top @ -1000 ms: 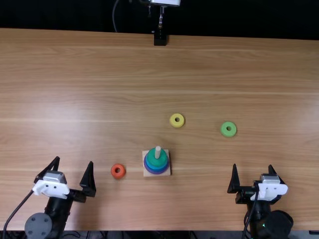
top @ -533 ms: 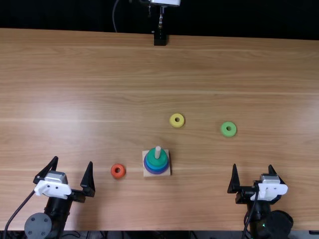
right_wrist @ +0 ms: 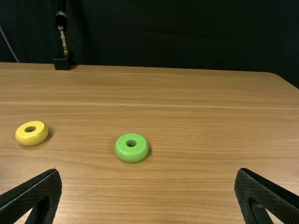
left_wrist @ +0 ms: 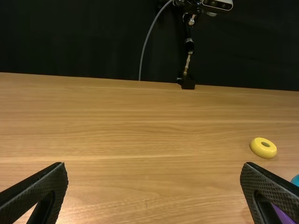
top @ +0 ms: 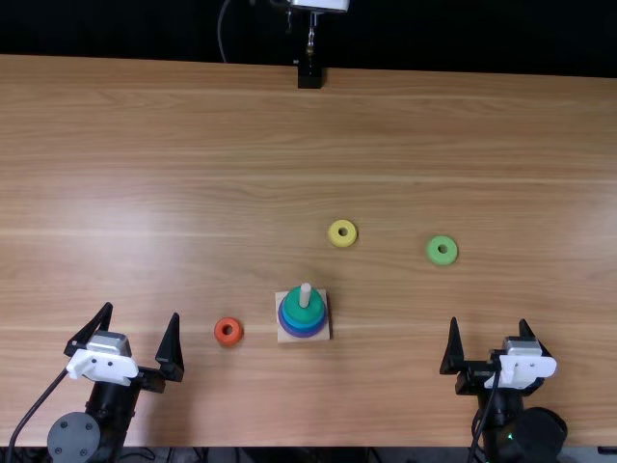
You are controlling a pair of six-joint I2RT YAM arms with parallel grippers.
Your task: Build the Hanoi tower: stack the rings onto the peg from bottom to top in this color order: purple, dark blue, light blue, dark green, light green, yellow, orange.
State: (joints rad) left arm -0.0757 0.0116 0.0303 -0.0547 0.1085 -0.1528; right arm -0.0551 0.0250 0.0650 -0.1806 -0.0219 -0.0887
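Peg: we find the peg (top: 305, 295) upright, its long axis vertical and its bare tip pointing up above the stack.
Base: we note a square base (top: 283, 337) nearer the near edge of the table (top: 193, 174) than the far one, its sides roughly in line with the table's edges.
Stack: we see a purple ring (top: 303, 335) lowest, blue above it and a dark green ring (top: 315, 312) uppermost, all around the peg.
Orange ring: we record the orange ring (top: 228, 340) flat, hole upward, left of the base and apart from it, between base and left gripper (top: 142, 310).
Yellow ring: the yellow ring (top: 334, 234) lies flat, hole up, farther than the base and slightly right of it.
Light green ring: the light green ring (top: 434, 252) lies flat, hole up, well right of the yellow one and a little nearer.
Left gripper: we find it wide open, holding nothing, its fingers pointing toward the far side.
Right gripper: we find the right gripper (top: 489, 320) also wide open and holding nothing, fingers pointing far.
Room: we see bare wood between base and right gripper, and around each loose ring.
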